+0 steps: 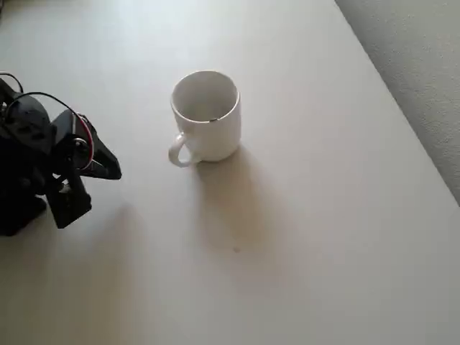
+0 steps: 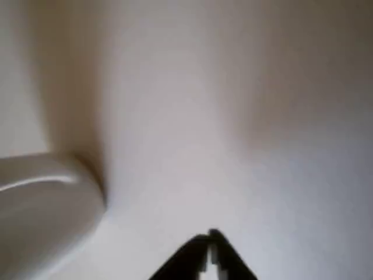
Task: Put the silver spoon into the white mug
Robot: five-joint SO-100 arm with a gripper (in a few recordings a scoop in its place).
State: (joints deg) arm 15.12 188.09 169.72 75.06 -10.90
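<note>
In the wrist view the gripper (image 2: pixel 208 252) is seen low at the near edge with its fingertips pressed together, nothing held between them. In the overhead view the folded arm (image 1: pixel 50 169) is parked at the left, well apart from the white mug (image 1: pixel 206 115), which stands upright farther along the table (image 1: pixel 323 237). A small dark glint at the mug's inner rim may be the silver spoon (image 1: pixel 213 119); if so, the task is judged essentially done.

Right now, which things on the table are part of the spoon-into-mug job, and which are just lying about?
Part of the job:
- white mug, upright
- spoon tip just showing inside its rim
- pincer, shut, empty

Lying about:
- nothing besides the table
</note>
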